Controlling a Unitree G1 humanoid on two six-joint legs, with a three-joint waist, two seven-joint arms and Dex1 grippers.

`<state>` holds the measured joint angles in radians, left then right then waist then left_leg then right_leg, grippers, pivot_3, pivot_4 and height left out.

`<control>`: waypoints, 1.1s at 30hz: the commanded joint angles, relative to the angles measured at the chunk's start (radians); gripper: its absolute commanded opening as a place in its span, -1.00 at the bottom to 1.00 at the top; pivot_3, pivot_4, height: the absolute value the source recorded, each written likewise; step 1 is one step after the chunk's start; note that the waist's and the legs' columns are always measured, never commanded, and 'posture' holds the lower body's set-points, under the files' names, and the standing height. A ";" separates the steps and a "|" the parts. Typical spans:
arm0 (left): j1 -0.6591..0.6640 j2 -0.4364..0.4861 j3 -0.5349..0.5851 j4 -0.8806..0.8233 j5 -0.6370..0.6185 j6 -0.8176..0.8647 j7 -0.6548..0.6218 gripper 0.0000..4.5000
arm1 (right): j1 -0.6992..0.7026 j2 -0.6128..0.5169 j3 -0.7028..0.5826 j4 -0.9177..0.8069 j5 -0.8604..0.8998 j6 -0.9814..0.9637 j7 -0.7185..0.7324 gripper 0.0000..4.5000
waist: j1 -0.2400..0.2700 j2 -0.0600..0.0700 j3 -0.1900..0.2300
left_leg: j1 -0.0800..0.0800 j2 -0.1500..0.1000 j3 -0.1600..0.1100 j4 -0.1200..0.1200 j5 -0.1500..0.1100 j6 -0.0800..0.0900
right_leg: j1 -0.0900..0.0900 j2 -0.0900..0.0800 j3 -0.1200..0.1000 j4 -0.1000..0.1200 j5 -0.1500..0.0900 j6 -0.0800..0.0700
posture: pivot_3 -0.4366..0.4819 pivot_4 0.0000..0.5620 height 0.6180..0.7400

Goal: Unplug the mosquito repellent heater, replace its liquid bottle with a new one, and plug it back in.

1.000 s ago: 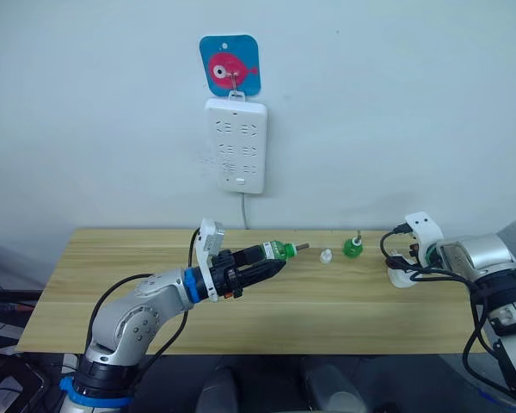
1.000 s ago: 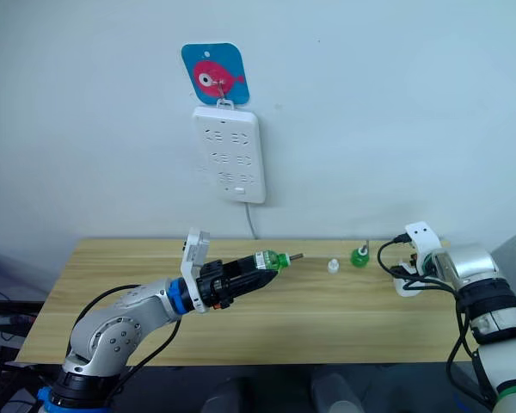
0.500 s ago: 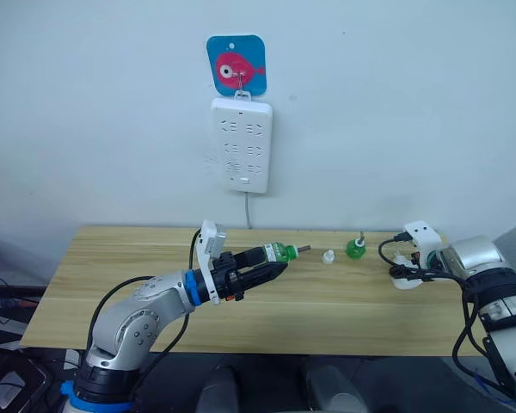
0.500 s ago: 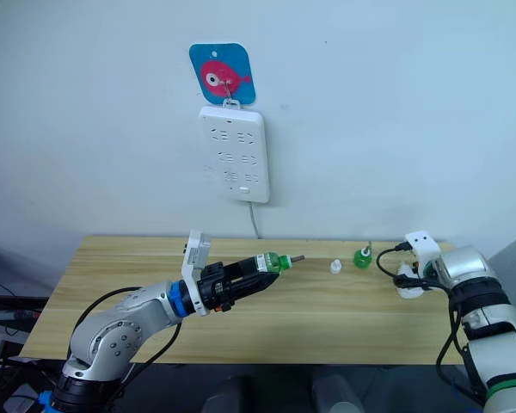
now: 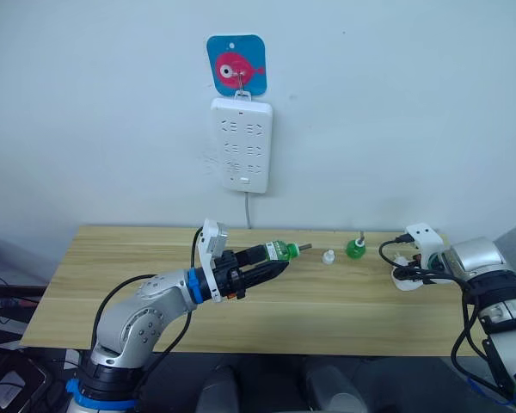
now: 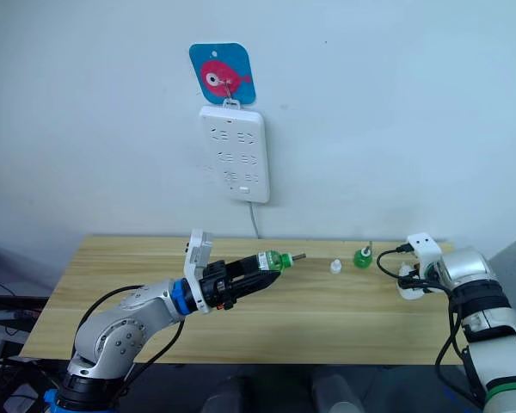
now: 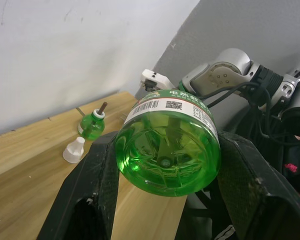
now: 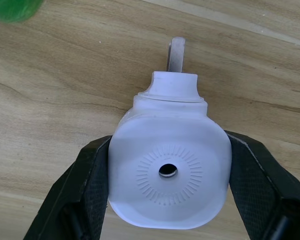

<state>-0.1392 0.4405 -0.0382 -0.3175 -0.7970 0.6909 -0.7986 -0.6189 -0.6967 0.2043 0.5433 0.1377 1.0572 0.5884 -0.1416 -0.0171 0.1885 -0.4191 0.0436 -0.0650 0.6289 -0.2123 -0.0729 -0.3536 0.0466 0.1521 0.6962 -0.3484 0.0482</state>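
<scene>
My left gripper [image 5: 262, 266] is shut on a green liquid bottle [image 5: 279, 250], held on its side above the middle of the wooden table [image 5: 112, 284] with its brown wick pointing right; the bottle's base [image 7: 166, 152] faces the wrist camera. A second green bottle [image 5: 353, 248] stands upright at the table's back right, with a small white cap [image 5: 327, 256] beside it. At the table's right end my right gripper [image 8: 167, 180] is shut on the white mosquito repellent heater [image 8: 167, 172], just above the wood; its round vent hole faces the camera and a metal prong [image 8: 177, 54] points away.
A long white power strip [image 5: 242, 144] hangs on the wall under a blue hook plate with a pink fish [image 5: 236, 64]; its cord drops behind the table. A dark floor lies beyond the table's edges.
My left arm holds almost still with its load; my right gripper has come down a little and closed on the heater. The whole picture shifted a little since a second ago, which is the camera moving.
</scene>
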 commanded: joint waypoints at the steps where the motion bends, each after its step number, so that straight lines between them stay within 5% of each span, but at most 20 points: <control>1: -0.024 0.001 -0.004 0.001 0.006 -0.016 -0.031 0.07 | 0.025 -0.030 -0.075 -0.093 0.012 0.030 -0.005 0.30 | -0.001 0.000 0.000 | 0.000 0.000 0.000 0.000 0.000 0.000 | 0.000 0.000 0.000 0.000 0.000 0.000 | -0.41 -0.52 0.89; 7: -0.082 0.021 -0.001 0.047 -0.010 0.011 -0.095 0.07 | 0.194 -0.115 -0.271 -0.484 0.146 0.145 0.074 0.30 | -0.003 0.002 -0.001 | -0.002 -0.001 -0.001 0.000 0.000 0.000 | 0.000 0.000 -0.001 0.000 -0.002 0.003 | -0.54 -0.59 0.89; 15: -0.224 0.129 0.019 0.099 -0.094 0.143 -0.255 0.07 | 0.437 -0.067 -0.687 -1.107 0.609 0.283 0.261 0.30 | -0.056 0.003 -0.004 | -0.003 0.000 -0.003 0.001 0.000 0.000 | -0.001 0.000 -0.004 0.000 -0.003 0.004 | -0.72 -0.66 0.89; 23: -0.365 0.140 0.124 0.153 -0.260 0.307 -0.236 0.07 | 0.277 0.202 -0.858 -1.138 0.991 0.409 0.039 0.30 | -0.124 0.001 -0.008 | -0.003 0.000 -0.003 0.003 0.001 -0.001 | -0.001 0.001 -0.003 0.002 -0.002 0.006 | -0.71 -0.74 0.89; 33: -0.358 0.184 0.170 0.105 -0.324 0.384 -0.212 0.07 | 0.250 0.194 -0.729 -1.014 1.439 0.271 -0.293 0.30 | -0.133 0.004 -0.032 | -0.004 0.000 -0.005 0.001 0.001 -0.001 | -0.002 0.001 -0.005 0.002 -0.002 0.005 | -0.60 -0.82 0.89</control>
<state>-0.5005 0.6135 0.1035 -0.1739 -1.0902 1.0688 -1.0091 -0.3636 -0.4784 -0.5368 -0.4702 1.4777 1.3845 0.3415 -0.2745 -0.0129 0.1570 -0.4236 0.0436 -0.0703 0.6300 -0.2111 -0.0742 -0.3556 0.0472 0.1471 0.6988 -0.3502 0.0534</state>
